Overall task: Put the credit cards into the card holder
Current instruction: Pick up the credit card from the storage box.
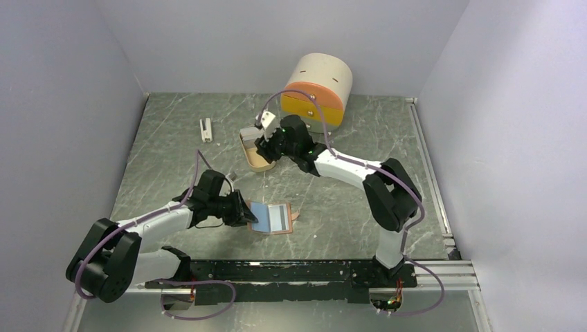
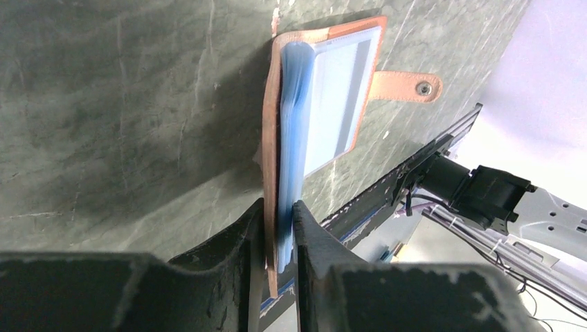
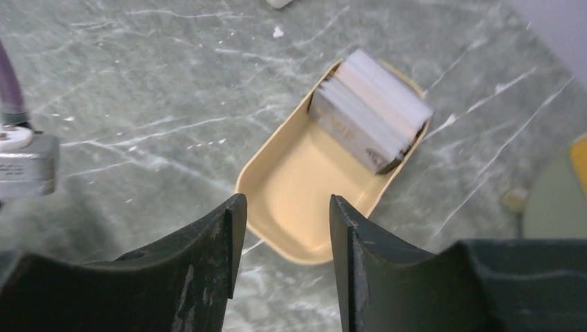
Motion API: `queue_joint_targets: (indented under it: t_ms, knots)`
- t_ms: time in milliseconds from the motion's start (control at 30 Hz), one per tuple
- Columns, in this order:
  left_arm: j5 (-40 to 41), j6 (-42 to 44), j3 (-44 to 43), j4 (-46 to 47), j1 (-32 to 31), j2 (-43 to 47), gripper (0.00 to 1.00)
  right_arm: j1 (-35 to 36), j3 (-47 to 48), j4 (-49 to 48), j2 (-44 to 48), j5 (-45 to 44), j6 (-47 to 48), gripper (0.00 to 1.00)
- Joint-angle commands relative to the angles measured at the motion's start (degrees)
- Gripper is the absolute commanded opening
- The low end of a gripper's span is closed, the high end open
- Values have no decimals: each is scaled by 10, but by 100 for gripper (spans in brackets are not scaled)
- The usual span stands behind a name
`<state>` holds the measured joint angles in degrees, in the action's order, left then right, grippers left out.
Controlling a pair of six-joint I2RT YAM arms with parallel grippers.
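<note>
On the dark marble-patterned table (image 1: 346,207), we see the left gripper (image 2: 279,206) pressed onto the left edge of the salmon-pink card holder (image 2: 325,90), pinching its cover and bluish clear pockets together. The holder lies open at the near middle of the table, just right of that gripper, its snap tab (image 2: 408,86) sticking out to the right. Farther back, the right gripper (image 3: 286,200) hangs with its fingers spread over a beige oval tray (image 3: 291,194), holding nothing. The credit cards (image 3: 370,111), a grey-white stack, lean together at the tray's far end, apart from the fingers. A small white block (image 1: 205,128) stands to the tray's left, and a round beige and orange container (image 1: 318,90) sits at the far wall.
</note>
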<state>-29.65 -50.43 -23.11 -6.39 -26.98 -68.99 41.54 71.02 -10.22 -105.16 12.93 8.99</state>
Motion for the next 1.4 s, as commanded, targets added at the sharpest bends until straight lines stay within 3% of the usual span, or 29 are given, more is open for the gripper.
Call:
queue_joint_targets:
  t_ms: [0,267,400,800,1067,1367]
  knots:
    - [-24,-12,18,29,3,8,25,2,50,-23,-46,9,173,53]
    - [-29,-6,12,20,3,10,25,1,124,-19,-146,-10,306,64]
    - [-34,-5,15,25,3,9,25,-4,158,8,-180,14,361,65]
    - [-40,-10,26,42,3,-1,25,-9,233,38,-256,-19,486,65]
    - [-41,-11,22,45,3,-13,25,-14,255,45,-278,-23,510,63]
    - [-38,-16,28,46,3,-11,25,-22,264,15,-285,-28,491,54]
